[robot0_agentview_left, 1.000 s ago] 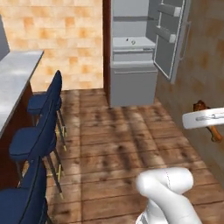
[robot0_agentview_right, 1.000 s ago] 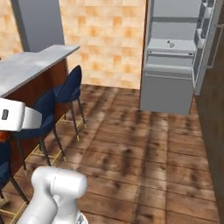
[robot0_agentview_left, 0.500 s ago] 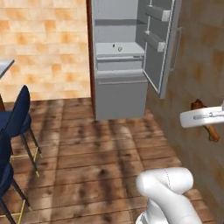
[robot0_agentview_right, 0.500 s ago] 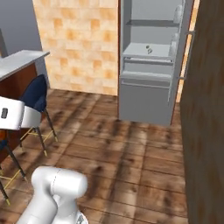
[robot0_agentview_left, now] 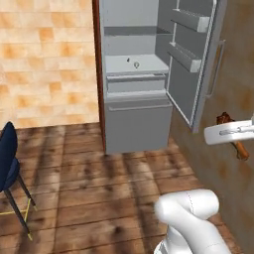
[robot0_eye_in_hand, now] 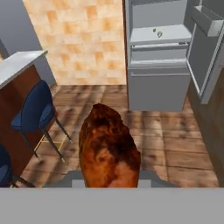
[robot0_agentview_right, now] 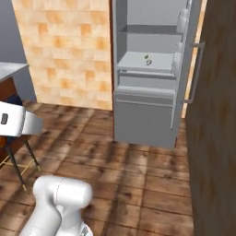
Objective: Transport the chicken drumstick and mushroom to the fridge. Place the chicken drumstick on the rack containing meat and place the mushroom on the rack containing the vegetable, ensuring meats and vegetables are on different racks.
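Stool in dark blue at far left on the wood floor, orange tiled wall behind it, then the open fridge with a small item, too tiny to identify, on its lit rack and the door swung out to the right. Pincer pinching the chicken drumstick, brown and glossy, carried above the floor near the robot; at the right edge of the left base view its end pokes out beside the white hand, near the fridge door.
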